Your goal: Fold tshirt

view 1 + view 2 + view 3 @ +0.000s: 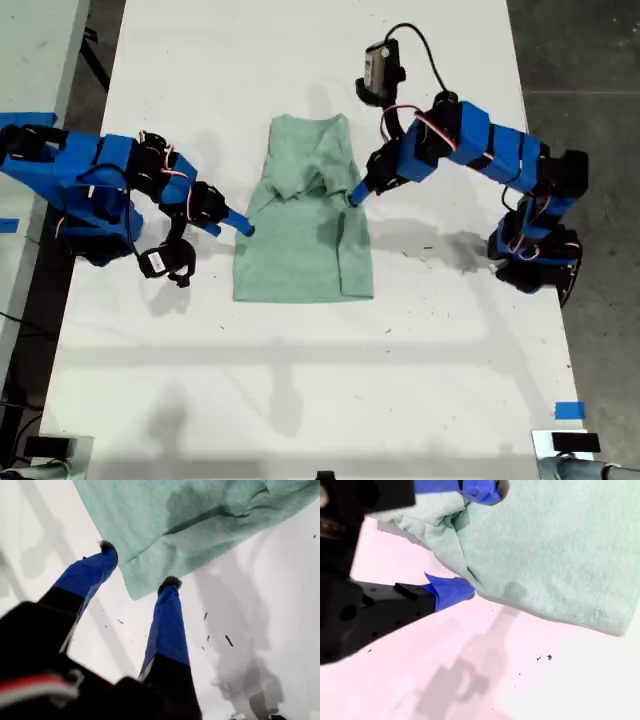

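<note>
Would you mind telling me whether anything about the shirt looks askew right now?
Yes: the tshirt is bunched into diagonal creases in its upper half, beside my second hand, while its lower half lies flat on the table.

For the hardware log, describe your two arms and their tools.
My first arm and second arm are blue plastic segments joined by black motors, with red, white and black wires looping outside. My first tool and my second tool each have two blue fingers; the first's have dark tips.

White table (300,380) w/ grey concrete floor (590,60) beside.
</note>
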`<state>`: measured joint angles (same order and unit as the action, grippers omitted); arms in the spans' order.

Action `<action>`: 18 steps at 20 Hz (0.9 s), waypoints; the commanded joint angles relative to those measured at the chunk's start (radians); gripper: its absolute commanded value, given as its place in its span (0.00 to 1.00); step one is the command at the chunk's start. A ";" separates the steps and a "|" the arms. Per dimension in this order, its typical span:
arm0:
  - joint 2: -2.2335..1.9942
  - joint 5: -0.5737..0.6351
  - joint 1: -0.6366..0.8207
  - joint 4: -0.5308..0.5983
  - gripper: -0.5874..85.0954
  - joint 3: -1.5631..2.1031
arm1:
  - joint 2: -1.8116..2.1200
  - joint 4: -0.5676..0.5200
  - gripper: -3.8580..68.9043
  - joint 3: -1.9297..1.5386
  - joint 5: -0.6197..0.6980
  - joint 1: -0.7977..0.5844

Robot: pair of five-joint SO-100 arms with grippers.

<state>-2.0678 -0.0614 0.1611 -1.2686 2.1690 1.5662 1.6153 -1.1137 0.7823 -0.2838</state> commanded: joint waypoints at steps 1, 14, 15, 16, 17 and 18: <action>0.012 -0.014 0.011 -0.006 0.33 -0.048 | 0.181 -0.040 0.35 -0.097 0.002 -0.020; 0.305 0.121 0.166 0.109 0.35 -0.054 | 0.459 -0.110 0.36 -0.437 -0.044 -0.006; 0.370 0.126 0.172 0.137 0.35 -0.063 | 0.476 -0.114 0.36 -0.454 -0.048 -0.005; 0.417 0.129 0.173 0.169 0.35 -0.067 | 0.492 -0.114 0.36 -0.471 -0.052 -0.003; 0.451 0.129 0.167 0.198 0.35 -0.067 | 0.514 -0.117 0.36 -0.492 -0.055 -0.003; 0.479 0.124 0.163 0.216 0.34 -0.067 | 0.534 -0.123 0.36 -0.517 -0.058 -0.003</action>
<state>-1.6137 0.0598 0.3191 -1.0968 2.1445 2.0264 1.5278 -1.6214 0.7363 -0.2991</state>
